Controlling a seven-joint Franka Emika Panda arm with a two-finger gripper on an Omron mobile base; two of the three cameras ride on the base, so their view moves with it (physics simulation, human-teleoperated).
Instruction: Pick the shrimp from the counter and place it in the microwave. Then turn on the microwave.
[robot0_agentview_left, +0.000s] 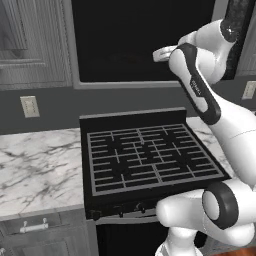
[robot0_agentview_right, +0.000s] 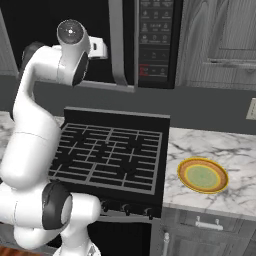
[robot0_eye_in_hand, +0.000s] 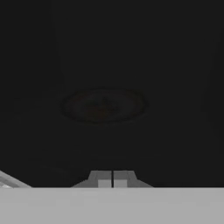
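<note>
The microwave (robot0_agentview_left: 125, 40) hangs over the stove, its dark door closed and its grey handle (robot0_agentview_right: 117, 45) beside the black keypad panel (robot0_agentview_right: 155, 40). My gripper (robot0_eye_in_hand: 113, 179) is shut with nothing between its fingertips, and it points straight at the door from close up. The white hand (robot0_agentview_left: 161, 53) sits level with the door's lower half. Through the dark glass the round turntable (robot0_eye_in_hand: 104, 105) shows dimly, with a faint orange tinge near its front. I cannot make out the shrimp as a shape. The marble counter (robot0_agentview_left: 35, 165) lies bare to the left of the stove.
The black grated stove top (robot0_agentview_right: 110, 155) lies directly beneath the arm. A yellow-rimmed green plate (robot0_agentview_right: 202, 176) rests on the counter (robot0_agentview_right: 225, 145) to the right of the stove. Grey wall cabinets (robot0_agentview_right: 220, 40) flank the microwave, and wall outlets (robot0_agentview_left: 29, 106) sit on the backsplash.
</note>
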